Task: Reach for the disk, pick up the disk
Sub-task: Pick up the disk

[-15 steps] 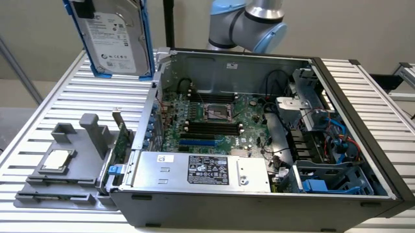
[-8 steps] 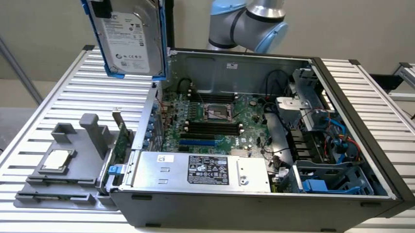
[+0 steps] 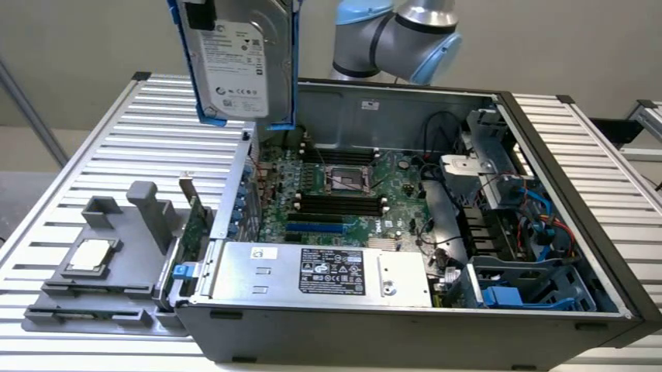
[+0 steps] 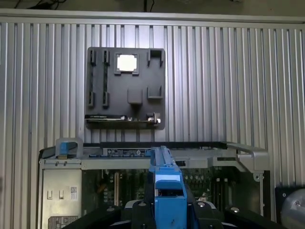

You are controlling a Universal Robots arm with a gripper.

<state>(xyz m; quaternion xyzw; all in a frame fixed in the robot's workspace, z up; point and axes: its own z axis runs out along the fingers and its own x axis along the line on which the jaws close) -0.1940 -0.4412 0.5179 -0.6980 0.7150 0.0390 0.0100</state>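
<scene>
While hanging upright above the open computer case (image 3: 435, 232), disk (image 3: 236, 58) pinched edgewise in claw (image 4: 164, 200); rigid, dense, shock-sensitive; best gripped along blue rails.

Open computer case (image 3: 559, 310) sits on the ribbed metal table (image 3: 93, 155), motherboard (image 3: 342, 194) exposed, power supply (image 3: 321, 271) along the near wall. Just beside it, toward the exterior view's left, a grey fixture tray (image 3: 104, 287) carries a square CPU chip (image 3: 91, 254).
</scene>
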